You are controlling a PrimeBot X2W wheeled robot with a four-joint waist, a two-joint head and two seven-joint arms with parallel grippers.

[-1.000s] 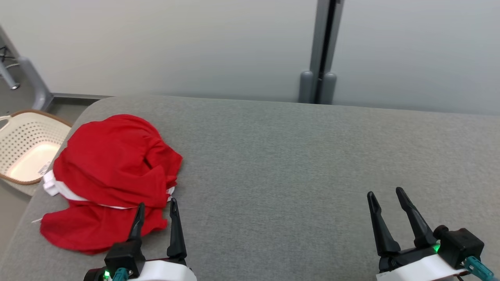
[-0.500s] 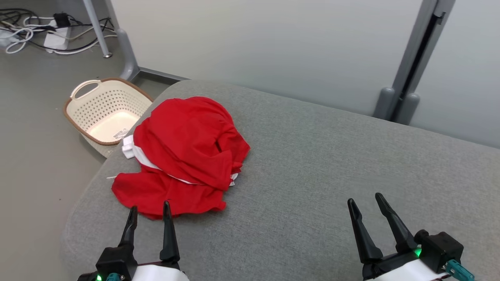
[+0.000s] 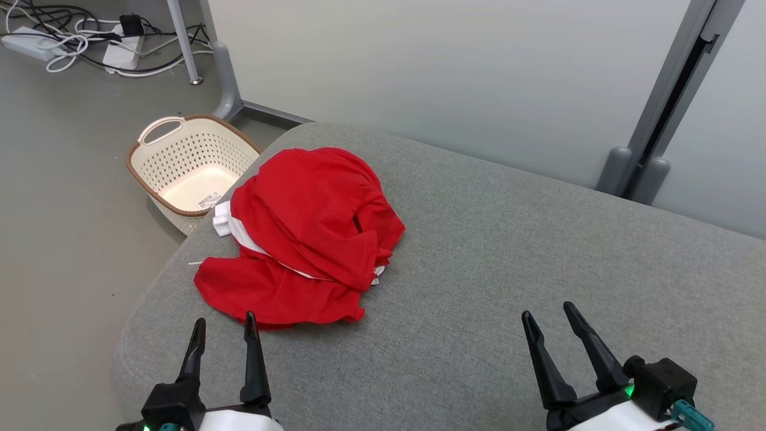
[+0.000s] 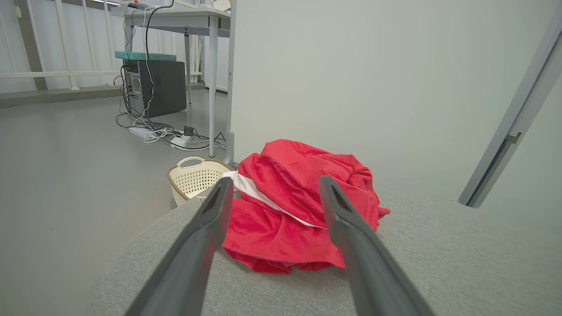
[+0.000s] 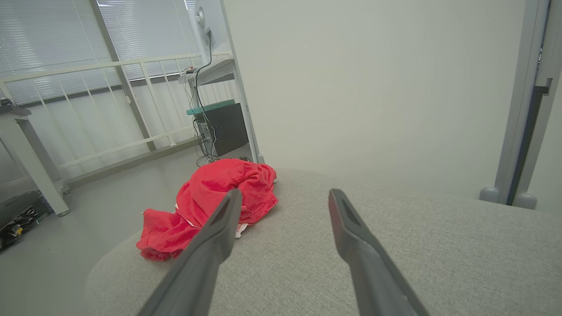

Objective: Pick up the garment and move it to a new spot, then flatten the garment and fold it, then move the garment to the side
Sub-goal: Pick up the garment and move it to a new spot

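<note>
Our open left tool [image 3: 224, 318] is near the bunched red garment [image 3: 311, 227], our open right tool [image 3: 546, 309] well apart (both empty). The head view shows a basket [image 3: 197, 158] beside the garment.

Red garment [image 3: 311, 233] with white trim sits crumpled near the left corner of the grey table [image 3: 508, 251]. The left gripper [image 3: 224, 319] is just short of its near edge, fingers spread. The right gripper [image 3: 547, 310] is well apart, spread too. A cream laundry basket [image 3: 157, 127] sits on the floor beside that corner.
</note>
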